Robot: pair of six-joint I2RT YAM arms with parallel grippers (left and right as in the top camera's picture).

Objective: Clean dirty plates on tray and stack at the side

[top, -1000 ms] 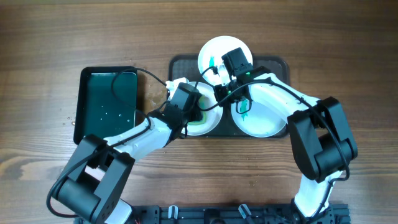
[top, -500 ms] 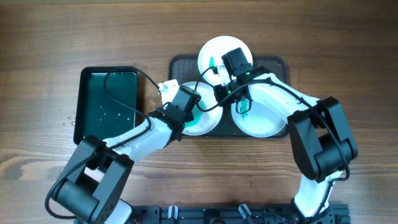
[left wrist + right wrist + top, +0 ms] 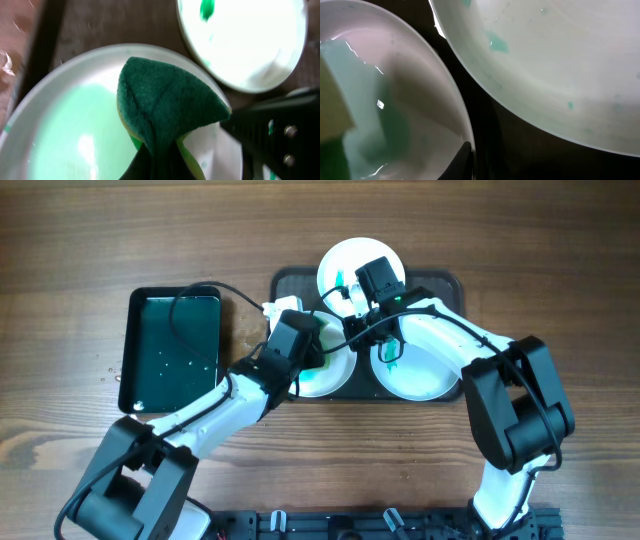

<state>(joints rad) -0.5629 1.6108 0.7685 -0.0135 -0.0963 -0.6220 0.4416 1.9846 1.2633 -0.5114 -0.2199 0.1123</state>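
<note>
Since half a second ago the left gripper (image 3: 298,340) has lifted up from the left plate (image 3: 335,380), while the right arm has not shifted.

From overhead, the dark grey tray (image 3: 447,284) lies on the wooden worktop (image 3: 500,220) and carries three plates. The left plate is filmed with pale green liquid. The right plate (image 3: 425,375) has a teal smear near its left edge. The far plate (image 3: 362,252) overhangs the tray's far rim. The right gripper (image 3: 352,316) reaches across to the left plate's rim. A black tray (image 3: 175,330) with a glossy green inside and pale specks lies to the left, apart from the grey one.

At the left wrist, the jaws pinch a folded dark green sponge (image 3: 165,105) that is held above the wet left plate. A neighbouring plate (image 3: 250,55) with a green smear lies beyond it.

At the right wrist, one dark fingertip (image 3: 462,160) sits at the left plate's rim. These jaws are nearly shut. A teal-flecked plate lies just past that rim.
</note>
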